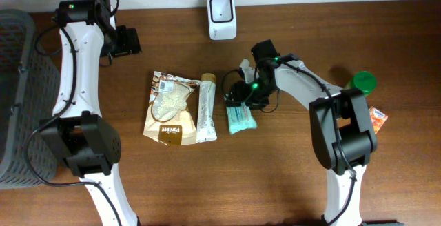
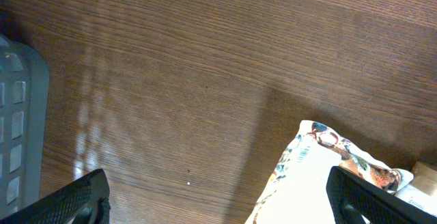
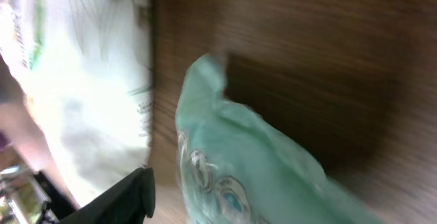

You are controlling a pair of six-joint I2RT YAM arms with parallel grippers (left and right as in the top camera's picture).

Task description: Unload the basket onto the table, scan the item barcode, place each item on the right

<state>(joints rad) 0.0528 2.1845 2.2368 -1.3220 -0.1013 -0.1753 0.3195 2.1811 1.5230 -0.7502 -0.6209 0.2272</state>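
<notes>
Two arms over a wooden table (image 1: 289,185).

Right gripper (image 1: 242,94): hovers low at the far end of the teal packet (image 1: 241,120), right of table centre. Wrist view is blurred; only one dark finger (image 3: 126,197) shows, lower left, just beside the packet. The jaws are at least partly spread, not pinching; cannot tell how far, or whether they are moving.

Teal packet: lies flat on the wood. Long axis runs roughly far to near, slightly slanted, its near end angled a little right. Far end sits under the gripper.

Just left of it: white tube (image 1: 207,109), long axis far to near, cap end far. Left again, touching the tube: brown-and-white pouch (image 1: 169,107), same alignment.

Scanner (image 1: 222,17): white, upright at the far edge, well apart from the packet.

Far right: green lid (image 1: 363,82), and an orange packet (image 1: 378,118) near it.

Left gripper (image 1: 129,41): far left, fingers (image 2: 82,197) spread wide, nothing between them, above bare wood beside the pouch's far corner.

Grey basket (image 1: 14,81) at the left edge.
</notes>
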